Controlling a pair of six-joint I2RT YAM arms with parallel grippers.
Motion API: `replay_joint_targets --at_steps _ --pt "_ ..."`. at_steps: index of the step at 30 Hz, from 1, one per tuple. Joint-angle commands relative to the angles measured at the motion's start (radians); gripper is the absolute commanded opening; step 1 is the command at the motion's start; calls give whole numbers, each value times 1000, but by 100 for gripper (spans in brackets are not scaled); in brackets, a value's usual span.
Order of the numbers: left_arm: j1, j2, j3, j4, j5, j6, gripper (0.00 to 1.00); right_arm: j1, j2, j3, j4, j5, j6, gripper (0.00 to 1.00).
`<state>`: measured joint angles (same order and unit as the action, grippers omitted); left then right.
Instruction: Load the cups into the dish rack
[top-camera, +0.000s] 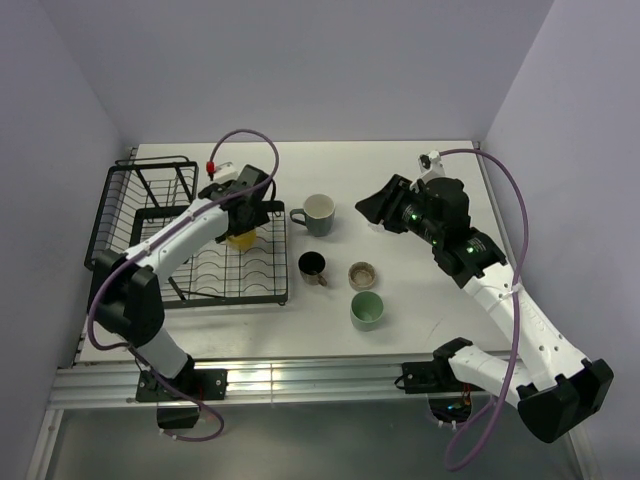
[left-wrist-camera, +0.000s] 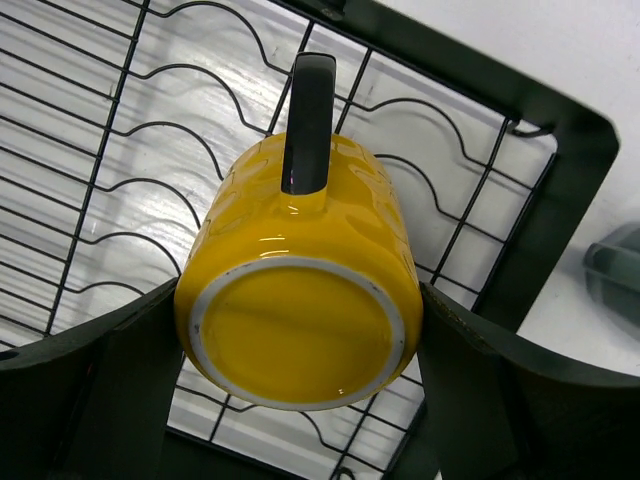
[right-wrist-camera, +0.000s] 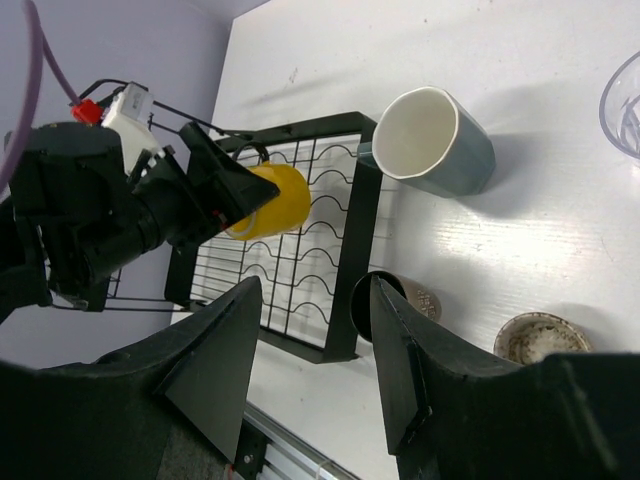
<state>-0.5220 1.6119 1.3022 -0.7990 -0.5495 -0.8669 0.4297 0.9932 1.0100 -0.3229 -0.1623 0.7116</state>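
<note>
Your left gripper has the yellow mug clamped across its body. The jaws stand wide, with a finger pressed to each side of the mug, which hangs over the flat grid of the dish rack, close to the rack's right-hand rim. What matters for the next move is how the mug lies. In the left wrist view its base faces back at the camera and its mouth points away toward the wires, so its long axis runs roughly along the gripper's line of reach. The dark handle sticks out toward the rim, across the curved dividers. From here, lowering along that axis looks likely to seat it mouth-down; watch that the handle does not catch a wire. Your right gripper is half open and holds nothing, hovering over the table right of the rack. The grey mug, black mug, beige-brown cup and pale green tumbler sit on the table between the rack and that arm, and the clear glass shows at the edge of its wrist view.
</note>
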Motion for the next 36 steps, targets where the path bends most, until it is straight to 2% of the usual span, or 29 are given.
replay_joint_targets --at_steps 1,8,15,22,27,36 --pt "-1 35 123 -58 -72 -151 0 11 4 18 22 4 -18 55" --pt "31 146 276 -223 -72 -336 0 11 4 15 18 6 -23 55" --pt "77 163 256 -212 8 -452 0 11 1 22 7 15 -31 55" --pt "80 250 365 -353 -23 -556 0 11 5 24 5 15 -31 55" --pt "82 278 387 -379 3 -586 0 11 5 24 7 12 -31 55" --pt "83 218 316 -336 28 -578 0 11 5 16 8 15 -34 55"
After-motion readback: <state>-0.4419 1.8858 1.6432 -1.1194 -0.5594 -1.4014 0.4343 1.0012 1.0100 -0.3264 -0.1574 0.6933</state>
